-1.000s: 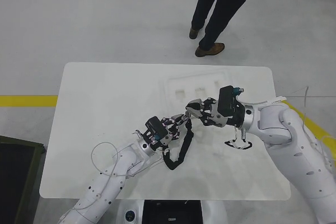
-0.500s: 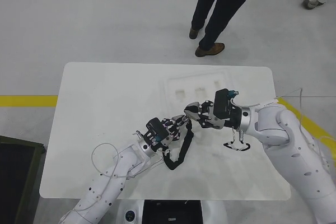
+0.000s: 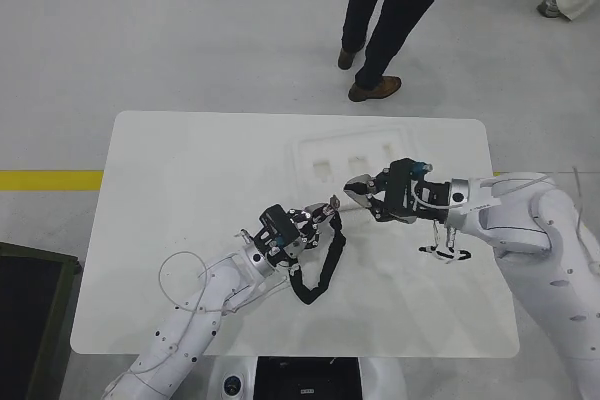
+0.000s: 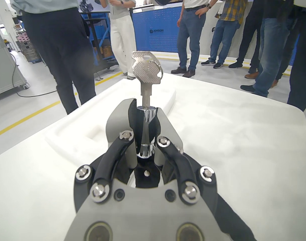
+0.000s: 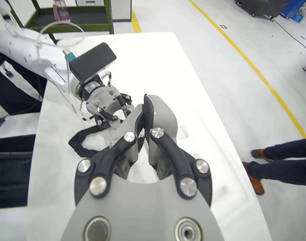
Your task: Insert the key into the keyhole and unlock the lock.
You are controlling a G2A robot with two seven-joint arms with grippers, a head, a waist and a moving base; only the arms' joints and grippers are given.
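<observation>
My left gripper (image 4: 146, 109) is shut on the chrome cylinder of the lock (image 4: 145, 136). The silver key (image 4: 145, 72) stands in the keyhole, its head and ring sticking out past the fingertips. In the top view the left gripper (image 3: 315, 218) is near the table's middle, and the lock's black cable (image 3: 320, 270) loops down from it onto the table. The key (image 3: 329, 207) points toward my right gripper (image 3: 358, 188), which sits a short way off, apart from it. The right gripper (image 5: 144, 104) is shut with nothing between its pads, facing the left gripper (image 5: 106, 101).
A white foam tray (image 3: 325, 150) with shallow pockets lies on the white table (image 3: 180, 200) just behind the grippers. The table's left half and front edge are bare.
The right gripper has drawn back to the right, away from the key it was at. The key stays in the lock, and the left gripper has barely moved.
</observation>
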